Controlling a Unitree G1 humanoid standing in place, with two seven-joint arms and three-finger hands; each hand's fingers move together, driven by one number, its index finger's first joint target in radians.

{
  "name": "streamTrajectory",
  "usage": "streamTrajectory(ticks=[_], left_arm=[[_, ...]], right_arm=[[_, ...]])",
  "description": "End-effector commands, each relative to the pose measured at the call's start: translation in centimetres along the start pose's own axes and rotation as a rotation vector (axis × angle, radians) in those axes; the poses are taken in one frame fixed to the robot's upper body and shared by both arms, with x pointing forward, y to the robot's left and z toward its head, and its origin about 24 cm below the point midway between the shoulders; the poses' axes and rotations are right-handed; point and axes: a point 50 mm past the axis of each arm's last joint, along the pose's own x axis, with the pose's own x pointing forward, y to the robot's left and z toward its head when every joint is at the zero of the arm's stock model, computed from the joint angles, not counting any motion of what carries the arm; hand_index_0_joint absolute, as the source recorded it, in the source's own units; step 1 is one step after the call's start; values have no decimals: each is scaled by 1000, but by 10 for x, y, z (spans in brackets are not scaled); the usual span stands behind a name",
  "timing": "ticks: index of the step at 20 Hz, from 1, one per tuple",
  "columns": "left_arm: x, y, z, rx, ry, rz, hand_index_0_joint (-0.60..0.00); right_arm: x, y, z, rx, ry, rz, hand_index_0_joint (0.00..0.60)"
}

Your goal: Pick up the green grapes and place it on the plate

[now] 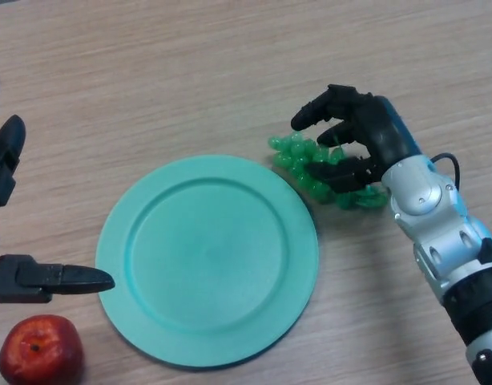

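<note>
Clustering beside plate [207, 258], knobbly translucent green grapes [304, 164].

I am getting a single feed, from the head camera, and it is looking steeply down at the wooden counter [230, 64] close in front of me. The left arm is entering from the frame's left edge, the right arm from the lower right corner. The counter surface is filling the background, edge to edge.
</note>
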Motion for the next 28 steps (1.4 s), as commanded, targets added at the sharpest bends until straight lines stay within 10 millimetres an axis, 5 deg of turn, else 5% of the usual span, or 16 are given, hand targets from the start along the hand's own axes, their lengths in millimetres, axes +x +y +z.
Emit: streamTrajectory(ticks=[1, 5, 8, 14, 15, 18, 20, 28], left_arm=[[-5, 15, 35, 109, -227, 72, 0], [-5, 19, 33, 117, -224, 94, 0], [-4, 22, 32, 128, -226, 112, 0], [-6, 28, 31, 120, -226, 133, 0], [-6, 28, 31, 120, -226, 133, 0], [-7, 24, 32, 112, -232, 115, 0], [-8, 18, 35, 86, -256, 69, 0], [-11, 8, 44, 47, -261, 7, 0]], right_arm=[[1, -31, 59, 91, -245, -99, 600], [-18, -28, 98, 121, -337, -64, 600], [-41, -4, 125, 133, -418, 35, 600], [-79, 36, 137, 59, -406, 175, 600], [-79, 36, 137, 51, -407, 177, 550], [-86, 34, 143, 27, -432, 187, 150], [-98, 25, 153, 59, -459, 187, 0], [-130, -32, 146, 174, -483, 89, 0]])
